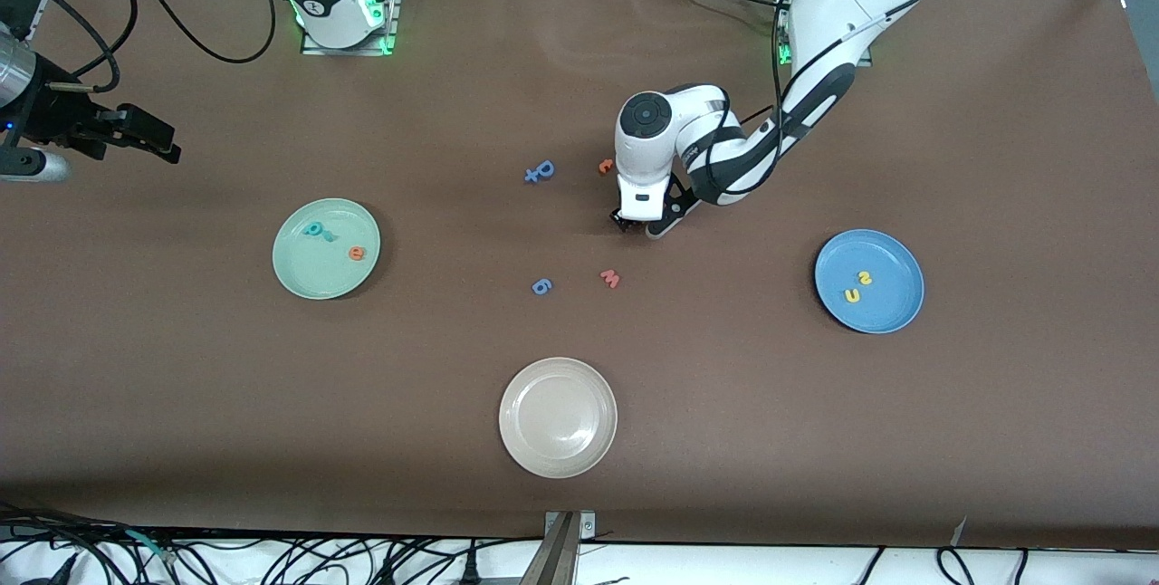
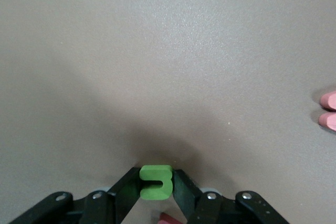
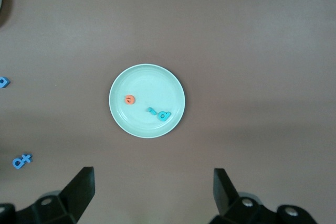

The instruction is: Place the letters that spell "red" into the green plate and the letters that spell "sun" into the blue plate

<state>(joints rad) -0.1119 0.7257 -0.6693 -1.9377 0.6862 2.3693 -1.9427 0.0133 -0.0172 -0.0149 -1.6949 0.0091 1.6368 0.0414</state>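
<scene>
My left gripper (image 1: pixel 634 221) is down at the table's middle, shut on the green arch letter (image 2: pixel 155 183), which sits squarely between the black fingers (image 2: pixel 125 187). The blue plate (image 1: pixel 892 254) lies toward the left arm's end and holds a yellow "s" (image 1: pixel 865 277) and a yellow arch (image 1: pixel 851 295). The green plate (image 1: pixel 308 273) holds the orange "e" (image 1: pixel 357 253) and two teal letters (image 1: pixel 317 229). My right gripper (image 3: pixel 152 174) waits open and empty above the right arm's end, looking down on the green plate (image 3: pixel 147 74).
A cream plate (image 1: pixel 558 417) lies nearest the front camera. Loose on the mat are three periwinkle letters (image 1: pixel 541 171) (image 1: pixel 541 286), a salmon "w" (image 1: pixel 610 278) and an orange "c" (image 1: pixel 605 167). A dark red letter (image 2: pixel 168 219) lies under the left gripper.
</scene>
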